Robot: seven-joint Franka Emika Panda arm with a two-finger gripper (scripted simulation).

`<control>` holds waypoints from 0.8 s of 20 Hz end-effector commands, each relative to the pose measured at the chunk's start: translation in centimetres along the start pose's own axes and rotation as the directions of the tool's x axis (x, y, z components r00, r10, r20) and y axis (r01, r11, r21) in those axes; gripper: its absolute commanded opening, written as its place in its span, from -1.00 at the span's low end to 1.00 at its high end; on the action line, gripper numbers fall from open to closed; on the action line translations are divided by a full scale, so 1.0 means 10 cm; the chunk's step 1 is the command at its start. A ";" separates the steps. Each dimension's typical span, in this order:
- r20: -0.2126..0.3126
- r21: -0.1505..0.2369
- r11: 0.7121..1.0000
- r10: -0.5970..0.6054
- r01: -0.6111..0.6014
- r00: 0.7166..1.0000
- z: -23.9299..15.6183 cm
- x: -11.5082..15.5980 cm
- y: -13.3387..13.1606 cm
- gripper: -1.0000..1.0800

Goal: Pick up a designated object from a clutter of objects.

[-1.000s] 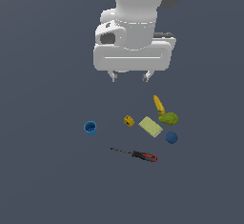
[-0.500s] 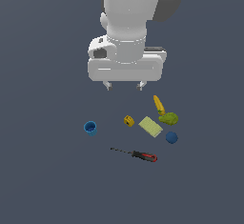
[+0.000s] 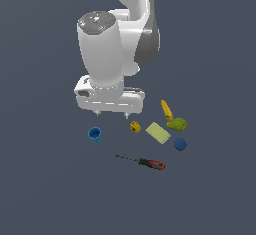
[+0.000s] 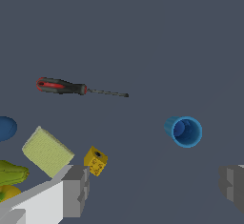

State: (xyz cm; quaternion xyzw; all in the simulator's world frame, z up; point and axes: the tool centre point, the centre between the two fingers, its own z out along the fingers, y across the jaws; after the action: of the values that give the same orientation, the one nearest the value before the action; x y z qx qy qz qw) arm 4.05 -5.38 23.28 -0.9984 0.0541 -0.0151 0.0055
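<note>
A plain dark surface was noted. The gripper [image 3: 111, 114] (jaws spread, empty) was best centred over the blue cup [image 3: 95, 134] before descent.

Even, soft, moderately dim light fills both views; the dark grey-blue ground shows no clear cast shadows. The white arm [image 3: 117, 44] carries gentle shading, no glare. Renders are sharp, undistorted, slightly coarse.

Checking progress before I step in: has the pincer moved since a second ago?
Yes. The pincer has come down and toward the exterior view's left, closer to the blue cup.
</note>
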 end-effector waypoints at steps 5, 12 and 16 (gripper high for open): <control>0.015 -0.002 0.995 0.095 -0.095 0.995 0.75 0.02 0.54 0.92; 0.024 -0.013 0.988 0.157 -0.157 0.987 1.25 -0.06 0.92 0.92; 0.026 -0.017 0.985 0.174 -0.174 0.984 1.38 -0.10 1.02 0.92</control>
State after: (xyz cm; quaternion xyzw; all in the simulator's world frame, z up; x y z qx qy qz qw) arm 2.52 -14.95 9.79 -0.9904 0.1383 -0.0001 0.0010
